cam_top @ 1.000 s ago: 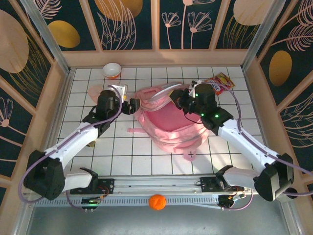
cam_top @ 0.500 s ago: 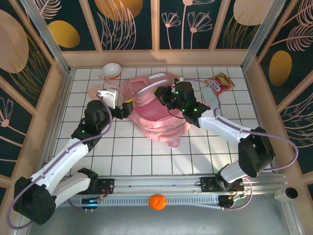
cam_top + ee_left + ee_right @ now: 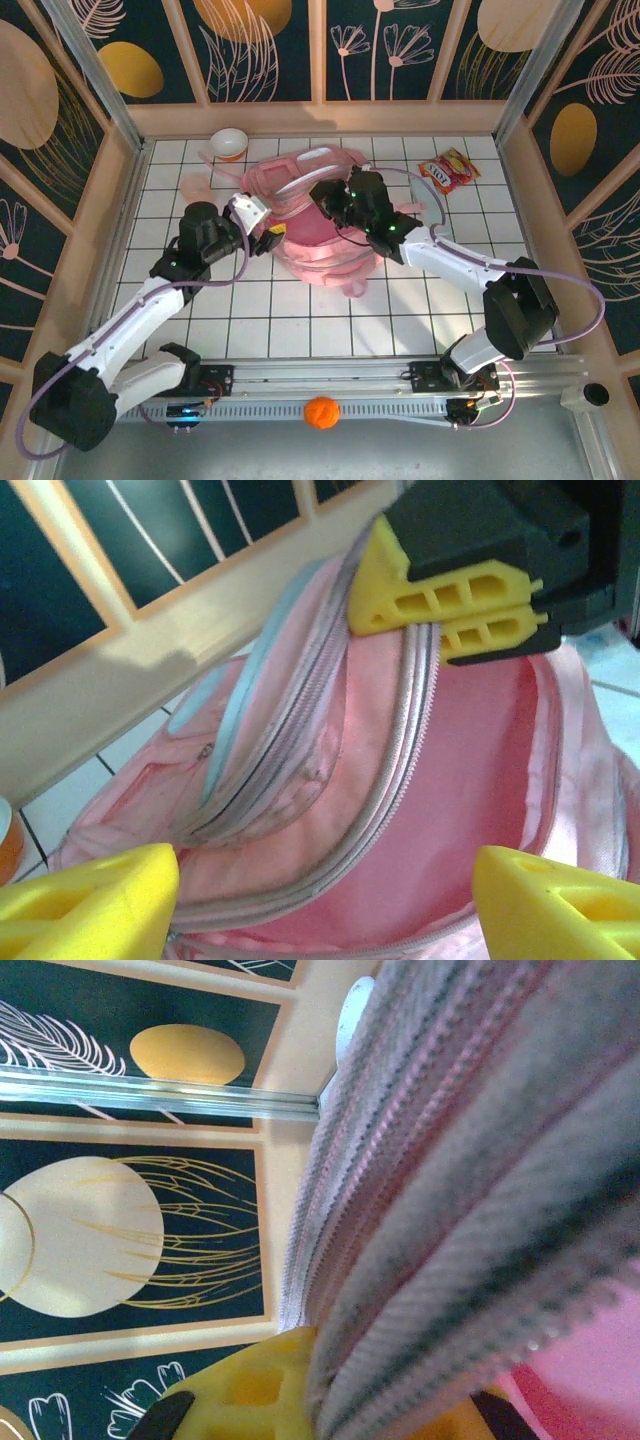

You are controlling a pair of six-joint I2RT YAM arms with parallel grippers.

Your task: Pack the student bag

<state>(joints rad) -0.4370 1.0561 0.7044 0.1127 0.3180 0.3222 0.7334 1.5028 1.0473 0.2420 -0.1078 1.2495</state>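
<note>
The student bag (image 3: 318,238), a big pink backpack, lies mid-table with its main pocket gaping. My right gripper (image 3: 326,200) is shut on the bag's upper zip rim and holds it raised. In the right wrist view the grey-pink zip edge (image 3: 450,1210) runs between the yellow fingers (image 3: 250,1390) of the right gripper (image 3: 400,1405). My left gripper (image 3: 268,238) stands open at the bag's left side. In the left wrist view the left gripper (image 3: 325,910) has nothing between its tips and faces the pink lining (image 3: 470,800). The right gripper's fingers (image 3: 450,605) pinch the rim above.
A white and orange bowl (image 3: 229,143) stands at the back left. A pale pink item (image 3: 195,185) lies near it. A red snack packet (image 3: 448,168) rests at the back right. An orange ball (image 3: 321,411) sits in front of the rail. Wooden walls ring the tiled table.
The right arm has swung left with the bag's rim, dragging the bag left and back. The left gripper has risen slightly toward the bag's left edge.
</note>
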